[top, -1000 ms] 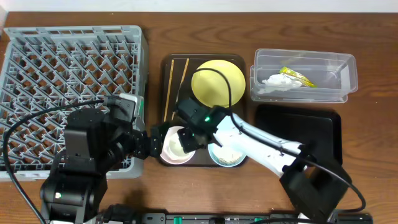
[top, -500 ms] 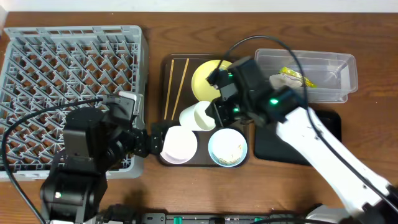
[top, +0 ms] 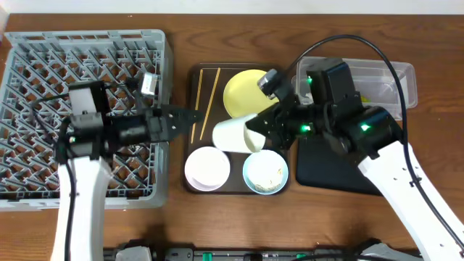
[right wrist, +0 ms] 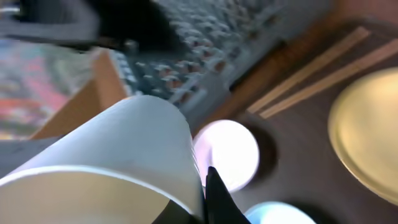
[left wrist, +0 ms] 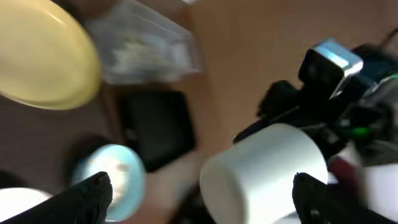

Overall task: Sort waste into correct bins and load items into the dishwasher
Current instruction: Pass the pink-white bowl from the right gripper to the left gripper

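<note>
Gripping the white cup, tilted over the brown tray on the wooden bench, with the right hand; holding the left hand open nearby.

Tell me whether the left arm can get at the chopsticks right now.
Probably yes: the left gripper is open beside the chopsticks, and the cup in the right gripper seems just clear of them.

Left arm reaches in from left of the brown tray. Left gripper sits over its left edge, jaws wide, empty. Right arm comes in from the tray's right. Right gripper is above tray centre, pinched on the small white cup rim.
</note>
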Controlling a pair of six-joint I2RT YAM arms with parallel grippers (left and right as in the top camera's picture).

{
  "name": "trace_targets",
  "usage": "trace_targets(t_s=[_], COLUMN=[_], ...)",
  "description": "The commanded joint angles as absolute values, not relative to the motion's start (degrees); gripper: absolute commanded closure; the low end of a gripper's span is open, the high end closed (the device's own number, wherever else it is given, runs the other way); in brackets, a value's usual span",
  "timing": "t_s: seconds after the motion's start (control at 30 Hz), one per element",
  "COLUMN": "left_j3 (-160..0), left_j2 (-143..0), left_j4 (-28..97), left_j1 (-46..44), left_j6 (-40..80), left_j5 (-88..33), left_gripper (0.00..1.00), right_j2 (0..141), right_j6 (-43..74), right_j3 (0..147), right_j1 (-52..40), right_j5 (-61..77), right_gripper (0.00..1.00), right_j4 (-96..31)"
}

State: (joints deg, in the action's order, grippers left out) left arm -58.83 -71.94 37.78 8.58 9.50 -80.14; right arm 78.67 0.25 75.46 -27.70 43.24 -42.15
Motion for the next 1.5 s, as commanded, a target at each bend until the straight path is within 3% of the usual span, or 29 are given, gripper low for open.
trace_targets(t_s=[0.0,0.23,0.93,1.17,1.27,1.33,1.4,1.47], left_j3=[-59.57,-59.59,-59.59,-59.59,-59.59,-59.59,-59.59,-59.59], left_j2=[-72.73,-69.04,-59.79,-59.79,-59.79,-59.79,-59.79,-59.75], left_j4=[39.05,39.77,39.40,39.44,39.62,39.59,39.53,39.53], left_j1=[6.94,1.61,1.52,1.52,1.52,1.52,1.54,1.54], left_j6=[10.22,10.37,10.22,10.44,10.44,10.44,10.39,10.35], left_j5=[-90.17,-90.15,-90.15,-90.15,-90.15,-90.13,-90.04,-88.75], left_gripper=[0.07,0.09,0.13,0.40,0.43,0.44,0.46,0.46], right_j2=[78.35,79.53,81.76,81.78,81.78,81.78,81.78,81.76], right_j6=[-2.87,-2.87,-0.56,-0.93,-0.91,-0.91,0.73,2.13], right_j3=[75.64,75.64,75.64,75.64,75.64,75.64,75.64,75.64], right_j1=[-27.51,-27.51,-30.94,-30.94,-30.94,-30.94,-30.94,-30.87], right_j5=[50.02,50.11,59.42,59.40,59.37,59.18,57.54,56.05], right_gripper=[0.99,0.99,0.99,0.99,0.99,0.94,0.68,0.55], right_j4=[-40.58,-35.35,-24.84,-24.49,-24.21,-24.21,-24.53,-25.23])
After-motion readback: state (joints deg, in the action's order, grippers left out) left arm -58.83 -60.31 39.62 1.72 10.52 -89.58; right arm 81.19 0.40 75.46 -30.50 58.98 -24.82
